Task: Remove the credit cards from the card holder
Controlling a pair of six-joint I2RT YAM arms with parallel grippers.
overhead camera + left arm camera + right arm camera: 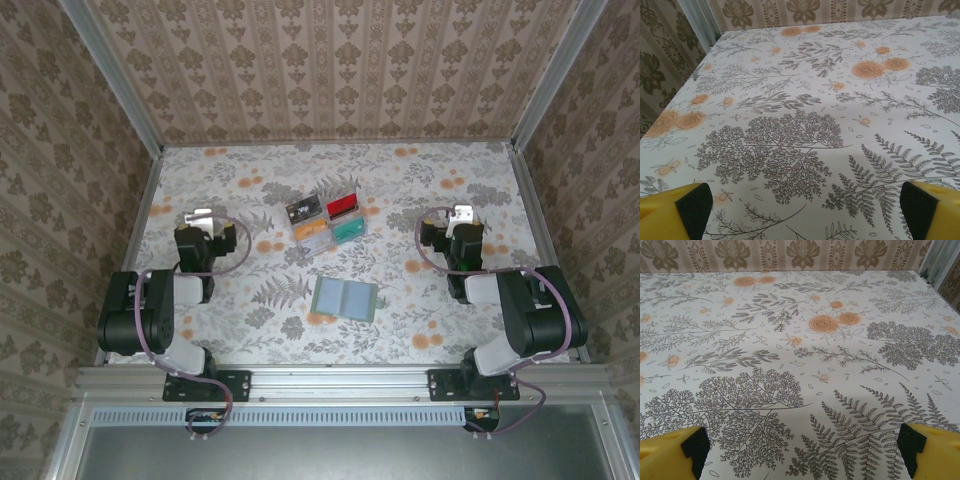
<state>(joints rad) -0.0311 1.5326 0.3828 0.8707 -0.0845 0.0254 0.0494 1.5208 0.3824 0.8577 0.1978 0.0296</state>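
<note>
Left tool [200, 214] and right tool [461, 212] released, flanking four cards [343, 207] beyond the open card holder [344, 298]

The card holder [344, 298] is a pale grey-green two-panel wallet with a centre crease, lying opened flat and slightly skewed at the near centre of the scene, with both panels facing up. The four credit cards [312, 235] lie flat outside it, just beyond its far edge and apart from it, grouped in a tight two-by-two block rotated slightly anticlockwise. Within the block, the black card [303, 210] with white marks is far left, the red card [343, 206] far right, the tan card [314, 238] near left and the teal card [348, 231] near right.
</note>
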